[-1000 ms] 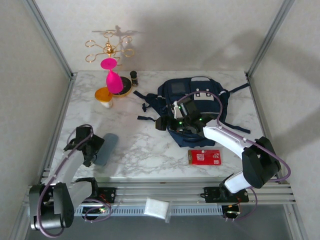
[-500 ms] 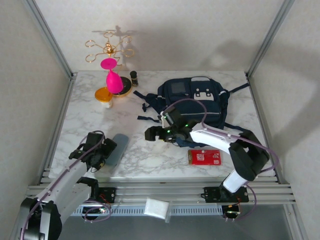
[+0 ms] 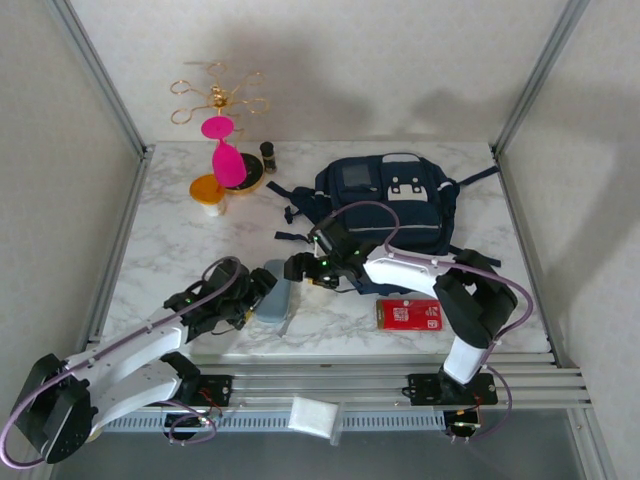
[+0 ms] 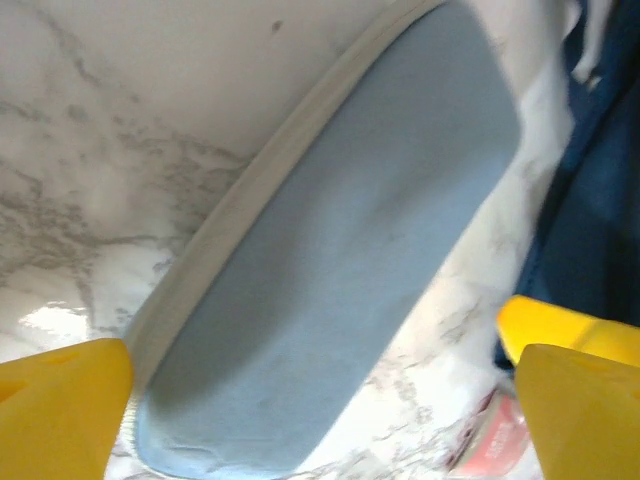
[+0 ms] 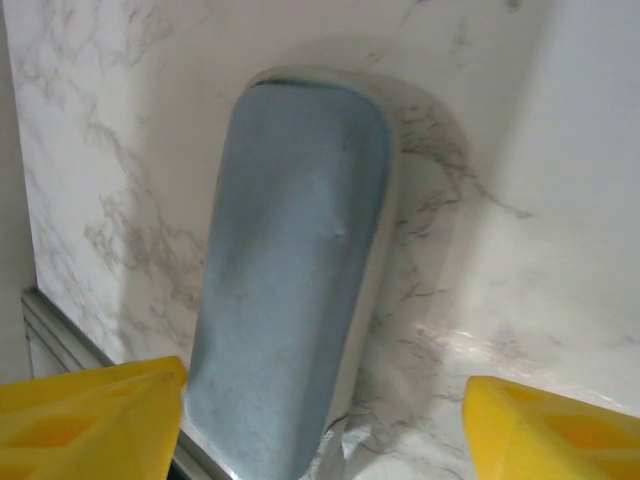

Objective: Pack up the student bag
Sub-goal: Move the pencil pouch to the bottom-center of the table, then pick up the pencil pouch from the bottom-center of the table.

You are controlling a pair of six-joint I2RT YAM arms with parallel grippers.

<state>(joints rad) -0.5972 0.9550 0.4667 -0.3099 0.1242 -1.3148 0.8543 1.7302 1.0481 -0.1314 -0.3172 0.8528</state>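
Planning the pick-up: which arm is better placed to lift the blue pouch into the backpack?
Right, probably: the right tool straddles the pouch across its width, open, and the student bag lies on that arm's side. The left tool sits diagonally over it.

The 2 arms share 1 build: white shells on the long links, black joint housings and black wrists. A purple cable loops along the left arm [image 3: 130, 358] and the right arm [image 3: 415, 268]. The left gripper [image 4: 320, 400] and right gripper [image 5: 320, 420] carry blocky bright yellow fingers [image 5: 90, 415], the right pair with moulded recesses.
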